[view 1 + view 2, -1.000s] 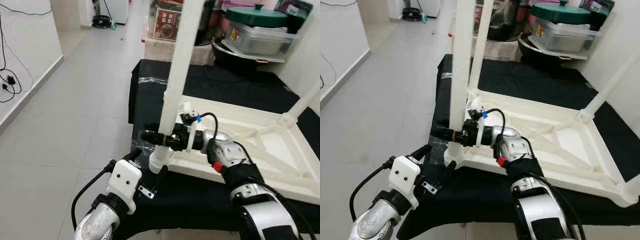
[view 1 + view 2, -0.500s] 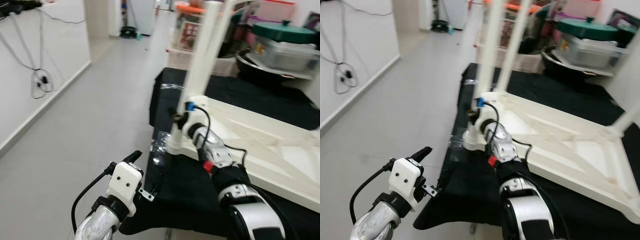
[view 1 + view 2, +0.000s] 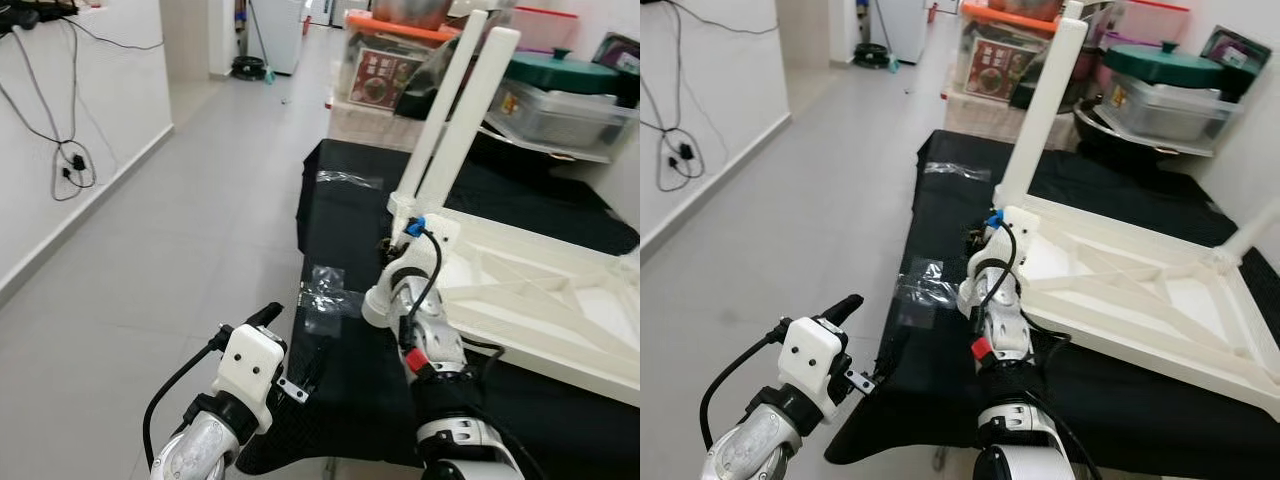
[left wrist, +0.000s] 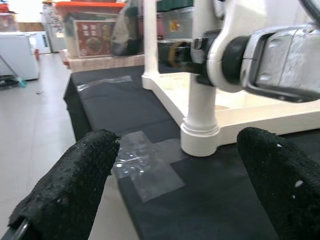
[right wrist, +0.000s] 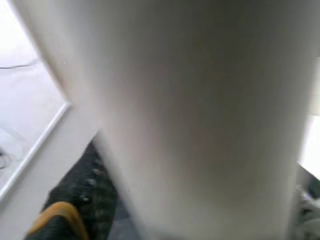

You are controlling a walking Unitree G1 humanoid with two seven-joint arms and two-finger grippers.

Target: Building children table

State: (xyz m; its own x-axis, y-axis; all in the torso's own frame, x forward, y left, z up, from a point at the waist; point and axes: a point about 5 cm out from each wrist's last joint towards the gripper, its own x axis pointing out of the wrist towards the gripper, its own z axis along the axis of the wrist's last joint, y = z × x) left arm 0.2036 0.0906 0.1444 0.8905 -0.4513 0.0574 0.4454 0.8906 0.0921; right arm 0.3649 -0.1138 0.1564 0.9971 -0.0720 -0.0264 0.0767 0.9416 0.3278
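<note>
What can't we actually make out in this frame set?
- Right gripper: eye views, its own wrist hides the fingers at the white plastic table leg; open or shut unclear.
- Right wrist view: blurred white leg surface at close range; contact unreadable.
- White upturned tabletop frame: far corner cut off by the picture edge.
- Left gripper: fingers open, apart from the leg.

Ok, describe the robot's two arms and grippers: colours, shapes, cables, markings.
Both arms are silver metal with black sections. The left gripper has a white boxy housing, black textured fingers and a looping black cable. The right gripper has a white rounded wrist, a blue clip, a red tab and a curling black cable.
</note>
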